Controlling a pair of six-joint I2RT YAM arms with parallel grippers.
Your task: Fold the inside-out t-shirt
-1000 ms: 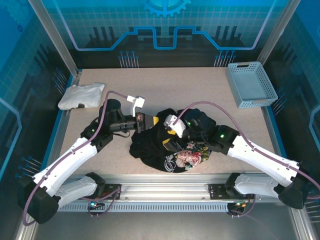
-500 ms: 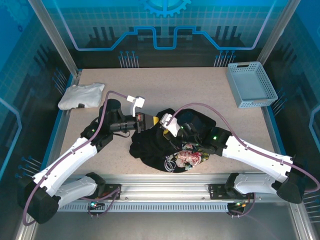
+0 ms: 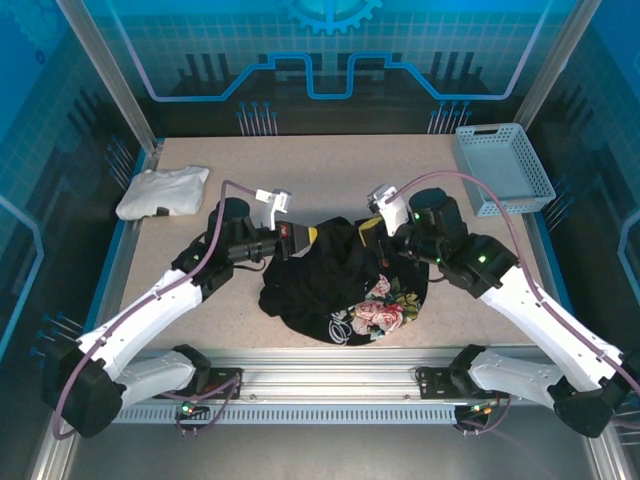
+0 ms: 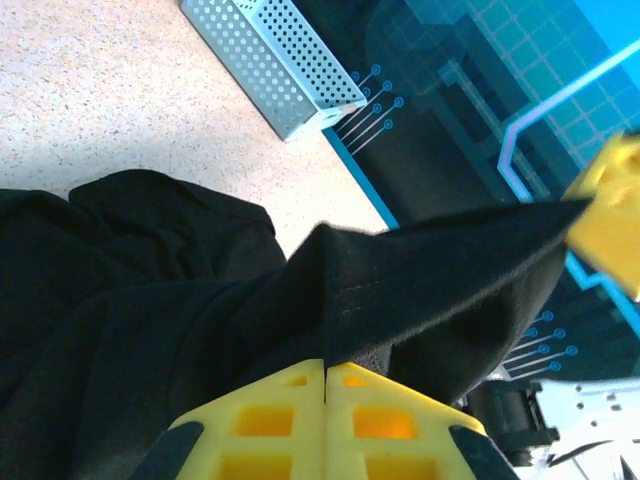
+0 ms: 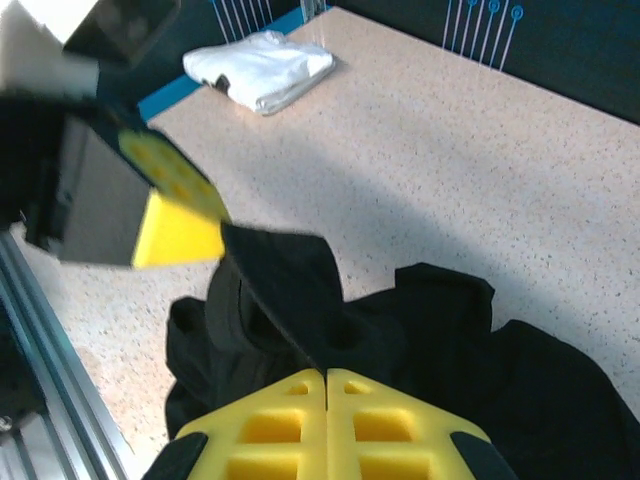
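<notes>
The inside-out t-shirt (image 3: 335, 285) is a crumpled black heap at the table's middle, with its pink-and-white floral print (image 3: 381, 312) showing at the front. My left gripper (image 3: 306, 238) is shut on a hemmed edge of the t-shirt (image 4: 420, 290), its yellow fingertips (image 4: 300, 385) pressed together. My right gripper (image 3: 369, 232) is shut on the same black cloth (image 5: 290, 290), fingertips (image 5: 350, 385) meeting. A short band of cloth is stretched between the two grippers, raised above the heap. The left gripper's yellow finger (image 5: 175, 215) appears in the right wrist view.
A small white folded garment (image 3: 162, 190) lies at the back left corner. A blue-grey perforated basket (image 3: 501, 168) stands at the back right. Bare speckled table (image 3: 330, 170) runs behind the shirt. The metal rail (image 3: 330, 375) edges the front.
My right gripper closed on the shirt and moved from the heap's middle back and to the right, pulling cloth up. The floral print now shows more. The left gripper stayed shut, barely shifting.
</notes>
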